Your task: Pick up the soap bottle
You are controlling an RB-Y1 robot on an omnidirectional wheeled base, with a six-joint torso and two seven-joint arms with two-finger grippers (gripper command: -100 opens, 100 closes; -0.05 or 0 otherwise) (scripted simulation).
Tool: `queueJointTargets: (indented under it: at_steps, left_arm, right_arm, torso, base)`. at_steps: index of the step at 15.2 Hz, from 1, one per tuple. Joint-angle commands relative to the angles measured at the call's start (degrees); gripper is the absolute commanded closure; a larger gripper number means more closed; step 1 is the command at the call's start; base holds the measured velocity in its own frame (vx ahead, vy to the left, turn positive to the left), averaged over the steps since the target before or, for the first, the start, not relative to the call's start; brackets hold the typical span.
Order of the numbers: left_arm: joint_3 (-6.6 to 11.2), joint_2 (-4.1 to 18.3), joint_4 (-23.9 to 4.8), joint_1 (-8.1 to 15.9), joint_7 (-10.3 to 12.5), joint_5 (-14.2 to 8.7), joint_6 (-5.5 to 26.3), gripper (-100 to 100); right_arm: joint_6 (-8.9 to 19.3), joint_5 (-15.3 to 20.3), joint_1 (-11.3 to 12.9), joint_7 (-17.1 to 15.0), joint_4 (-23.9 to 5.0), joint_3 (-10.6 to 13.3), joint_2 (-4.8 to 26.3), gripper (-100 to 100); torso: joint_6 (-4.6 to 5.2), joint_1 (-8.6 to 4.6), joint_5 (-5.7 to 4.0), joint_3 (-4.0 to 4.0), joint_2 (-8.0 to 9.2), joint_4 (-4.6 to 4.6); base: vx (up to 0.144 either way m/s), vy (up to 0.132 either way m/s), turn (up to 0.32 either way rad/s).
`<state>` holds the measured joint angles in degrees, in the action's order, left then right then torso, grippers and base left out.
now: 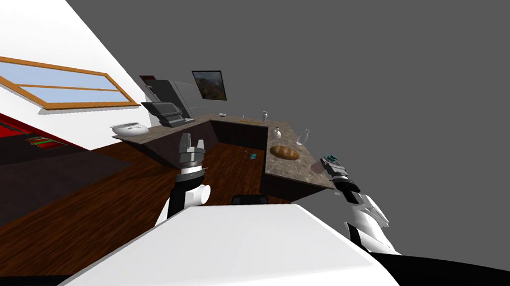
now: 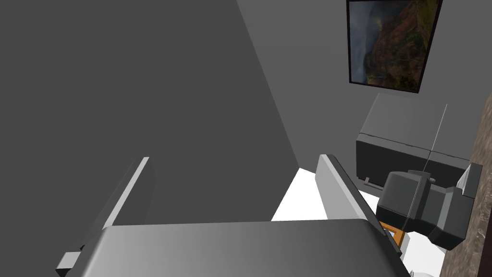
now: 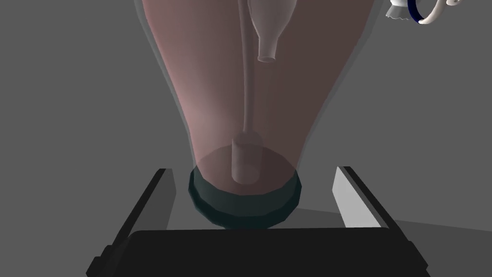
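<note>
The soap bottle [image 3: 245, 110] is clear and pinkish with a dark teal collar and a thin tube inside. It lies between the fingers of my right gripper [image 3: 254, 197], which is open, with a gap on each side of the collar. In the head view the soap bottle [image 1: 318, 166] is at the near corner of the speckled brown counter [image 1: 296, 172], with my right gripper [image 1: 332, 164] at its teal top. My left gripper [image 1: 192, 144] is held up over the wooden floor. In its wrist view the left gripper [image 2: 233, 192] is open and holds nothing.
On the counter beyond the bottle lie a loaf of bread [image 1: 284, 152], a small white jug [image 1: 277, 133] and a clear glass bottle [image 1: 305, 136]. A dark appliance [image 1: 166, 112] and a white bowl [image 1: 130, 130] stand on the left counter. A small teal object [image 1: 253, 155] lies on the floor.
</note>
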<state>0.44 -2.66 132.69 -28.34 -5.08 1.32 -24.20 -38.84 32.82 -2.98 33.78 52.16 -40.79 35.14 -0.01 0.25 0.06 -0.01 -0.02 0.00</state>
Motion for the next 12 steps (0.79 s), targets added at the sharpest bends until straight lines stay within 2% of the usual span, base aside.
queueJointTargets:
  at_steps: [1,2,3,7,8,9,10,12]
  left_arm:
    - [0.0,0.0,0.0,0.0,0.0,0.0,0.0,0]
    - [0.0,0.0,0.0,0.0,0.0,0.0,0.0,0]
    - [0.0,0.0,0.0,0.0,0.0,0.0,0.0,0]
    - [0.01,0.01,0.0,0.0,0.0,0.0,0.0,0]
    - [0.01,0.01,0.0,0.0,0.0,0.0,0.0,0]
    - [0.01,0.01,0.0,0.0,0.0,0.0,0.0,0]
    - [0.01,0.01,0.0,0.0,0.0,0.0,0.0,0]
    - [0.01,0.01,0.0,0.0,0.0,0.0,0.0,0]
  right_arm:
    - [-0.6,0.21,0.45,-0.65,-2.54,-0.43,0.72,-100]
    - [-0.45,0.1,0.2,-0.33,-1.2,-0.28,0.38,-100]
    - [-0.61,0.11,0.23,-0.41,-1.52,-0.34,0.43,100]
    - [-0.67,0.09,0.26,-0.44,-1.48,-0.33,0.41,100]
    - [1.82,-0.29,-0.93,0.4,1.38,1.21,-1.36,100]
    - [1.82,-0.29,-0.93,0.4,1.76,1.21,-1.36,100]
    - [3.83,-0.78,-2.31,1.45,3.56,2.84,-3.43,100]
    - [4.23,-0.78,-2.31,1.45,6.06,2.84,-3.43,100]
  torso:
    - [0.0,0.0,0.0,0.0,0.0,0.0]
    - [0.01,-0.01,-0.01,0.0,0.0,0.0]
    - [0.01,-0.07,-0.02,0.0,0.01,0.0]
    - [0.03,-0.17,-0.03,0.0,0.01,-0.01]
    - [0.03,-0.19,-0.03,0.0,0.02,-0.01]
    - [0.03,-0.29,-0.06,0.01,0.03,-0.02]
    - [0.07,-0.44,-0.1,0.02,0.08,-0.03]
    - [0.2,-0.75,-0.37,-0.01,0.14,-0.16]
  base:
    - [0.01,0.053,0.02]
    - [0.006,0.028,0.0]
    - [0.002,0.01,-0.01]
    - [0.0,0.001,0.004]
    - [-0.005,-0.044,-0.052]
    - [-0.017,-0.08,-0.039]
    - [-0.022,-0.113,-0.034]
    - [-0.015,-0.098,-0.025]
